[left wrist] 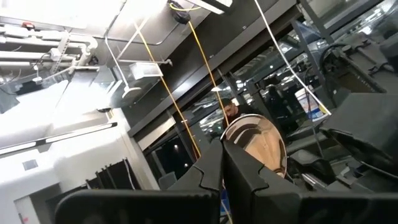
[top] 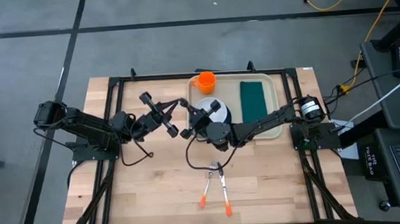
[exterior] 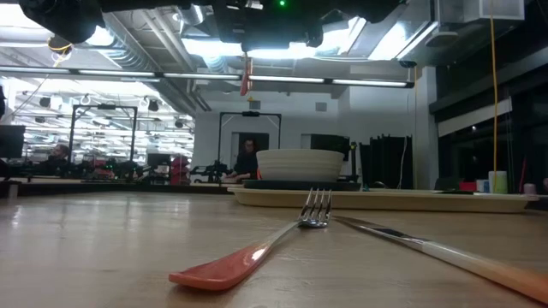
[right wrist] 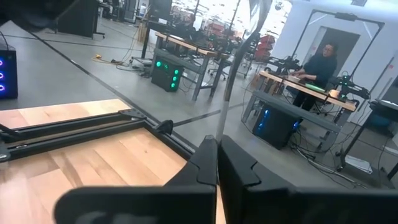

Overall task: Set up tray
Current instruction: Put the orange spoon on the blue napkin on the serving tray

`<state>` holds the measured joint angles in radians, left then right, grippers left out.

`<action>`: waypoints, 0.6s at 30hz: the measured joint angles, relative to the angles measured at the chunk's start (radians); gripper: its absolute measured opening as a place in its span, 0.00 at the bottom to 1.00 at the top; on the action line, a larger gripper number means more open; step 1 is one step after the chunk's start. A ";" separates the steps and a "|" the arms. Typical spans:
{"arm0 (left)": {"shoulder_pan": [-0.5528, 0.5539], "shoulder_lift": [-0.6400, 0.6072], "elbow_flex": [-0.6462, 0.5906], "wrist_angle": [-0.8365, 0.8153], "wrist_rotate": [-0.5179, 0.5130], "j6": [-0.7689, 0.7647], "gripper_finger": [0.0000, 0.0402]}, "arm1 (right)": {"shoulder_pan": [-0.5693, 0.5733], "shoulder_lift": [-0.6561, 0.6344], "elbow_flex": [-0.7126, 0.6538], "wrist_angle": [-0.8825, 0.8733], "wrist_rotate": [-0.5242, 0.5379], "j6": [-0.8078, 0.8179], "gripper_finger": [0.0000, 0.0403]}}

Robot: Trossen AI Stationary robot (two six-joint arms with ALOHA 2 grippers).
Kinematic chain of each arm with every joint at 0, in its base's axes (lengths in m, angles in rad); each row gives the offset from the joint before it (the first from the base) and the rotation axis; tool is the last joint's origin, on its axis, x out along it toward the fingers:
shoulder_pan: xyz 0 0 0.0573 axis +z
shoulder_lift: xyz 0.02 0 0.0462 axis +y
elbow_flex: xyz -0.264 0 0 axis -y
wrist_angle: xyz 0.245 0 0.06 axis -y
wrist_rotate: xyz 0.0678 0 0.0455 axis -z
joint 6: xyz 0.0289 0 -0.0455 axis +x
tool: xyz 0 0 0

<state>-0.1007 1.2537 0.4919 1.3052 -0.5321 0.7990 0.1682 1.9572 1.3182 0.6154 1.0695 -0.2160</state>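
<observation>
A spoon hangs in the air between my two grippers, above the table left of the beige tray [top: 281,92]. Its shiny bowl [left wrist: 261,146] stands just past my left gripper [left wrist: 222,149], which is shut on it. Its thin grey shaft [right wrist: 231,87] rises from my right gripper [right wrist: 217,143], also shut. In the low view the orange handle end [exterior: 247,81] hangs below the arms. Seen from above, the left gripper [top: 178,116] and right gripper [top: 192,119] meet beside the white bowl [top: 216,109]. My left gripper pinches the spoon between its two fingers just under the bowl [left wrist: 247,163], and the bowl sticks out past the fingertips. The spoon is lifted clear of the table. My right gripper is shut where the spoon's shaft [right wrist: 222,127] meets its fingertips. The fingers themselves hide the exact spot. The shaft runs across the fingers.
On the tray sit an orange cup [top: 205,80], a dark green napkin [top: 253,100] and the white bowl on a dark plate [exterior: 295,183]. A fork [exterior: 257,257] and a knife [exterior: 428,248] with orange handles lie on the bare wood near the table's front edge.
</observation>
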 joint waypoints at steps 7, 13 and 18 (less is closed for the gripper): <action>-0.068 0.001 0.000 -0.003 -0.008 0.071 0.03 | 0.020 0.000 0.000 0.004 -0.005 -0.005 0.00; -0.124 0.001 0.000 -0.001 -0.028 0.114 0.12 | 0.038 0.000 0.000 0.008 -0.007 -0.010 0.00; -0.153 0.001 0.000 -0.001 -0.089 0.120 0.21 | 0.055 0.000 0.000 0.017 -0.005 -0.009 0.00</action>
<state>-0.2537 1.2549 0.4919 1.3044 -0.6207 0.9186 0.2237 1.9572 1.3186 0.6323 1.0641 -0.2253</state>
